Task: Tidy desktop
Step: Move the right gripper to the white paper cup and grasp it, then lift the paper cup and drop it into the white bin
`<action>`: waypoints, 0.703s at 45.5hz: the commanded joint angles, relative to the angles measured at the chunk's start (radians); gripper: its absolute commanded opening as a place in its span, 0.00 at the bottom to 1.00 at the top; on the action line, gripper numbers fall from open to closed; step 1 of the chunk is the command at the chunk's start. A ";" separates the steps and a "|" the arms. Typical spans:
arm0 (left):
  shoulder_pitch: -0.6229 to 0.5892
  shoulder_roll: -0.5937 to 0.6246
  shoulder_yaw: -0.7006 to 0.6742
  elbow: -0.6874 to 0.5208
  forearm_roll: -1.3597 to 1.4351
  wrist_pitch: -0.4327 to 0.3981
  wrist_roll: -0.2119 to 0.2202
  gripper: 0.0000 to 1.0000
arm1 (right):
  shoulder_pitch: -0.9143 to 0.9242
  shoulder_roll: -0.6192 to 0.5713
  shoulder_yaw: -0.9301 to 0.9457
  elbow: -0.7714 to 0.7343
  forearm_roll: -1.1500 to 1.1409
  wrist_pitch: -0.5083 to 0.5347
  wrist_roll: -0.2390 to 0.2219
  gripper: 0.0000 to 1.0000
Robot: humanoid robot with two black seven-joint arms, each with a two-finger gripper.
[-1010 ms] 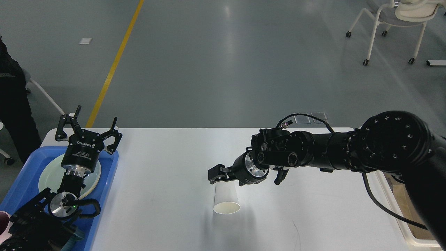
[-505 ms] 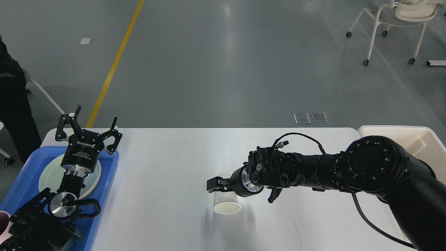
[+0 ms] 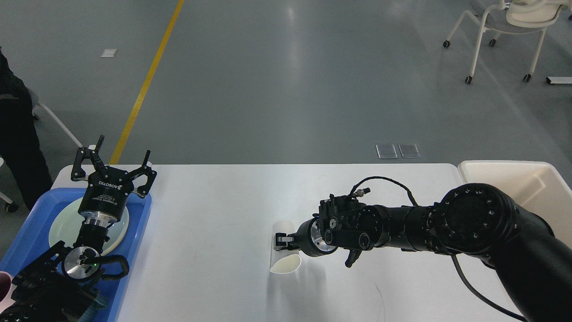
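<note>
The desktop [image 3: 214, 197] is a wide white tabletop. A white paper cup [image 3: 282, 259] lies on it near the middle, on its side, with its open rim squeezed narrower. My right gripper [image 3: 282, 240] reaches in from the right and is shut on the cup's upper wall; only one finger [image 3: 280, 237] shows plainly. My left gripper [image 3: 118, 157] is open and empty at the far left, held over the back edge of a blue tray [image 3: 24, 235].
The blue tray holds a pale round plate [image 3: 60, 226] under my left arm. A cream plastic bin [image 3: 514, 172] stands at the table's right end. A person [image 3: 18, 134] stands at the far left. A wheeled chair [image 3: 505, 27] is on the floor beyond.
My right gripper has come down and forward onto the cup and closed on it; the cup's rim is now pinched narrower and shifted slightly left. The left arm has not moved.
</note>
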 commanded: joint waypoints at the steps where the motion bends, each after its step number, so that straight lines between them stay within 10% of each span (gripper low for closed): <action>1: 0.000 0.000 -0.001 0.000 0.000 0.000 0.000 1.00 | 0.019 0.000 0.001 0.016 0.001 0.009 -0.002 0.00; 16: 0.000 0.000 -0.001 0.000 0.000 0.000 0.000 1.00 | 0.341 -0.251 -0.027 0.229 0.011 0.163 -0.002 0.00; 32: 0.000 0.002 -0.001 0.000 0.000 0.000 0.000 1.00 | 1.048 -0.620 -0.059 0.356 -0.002 0.767 -0.005 0.00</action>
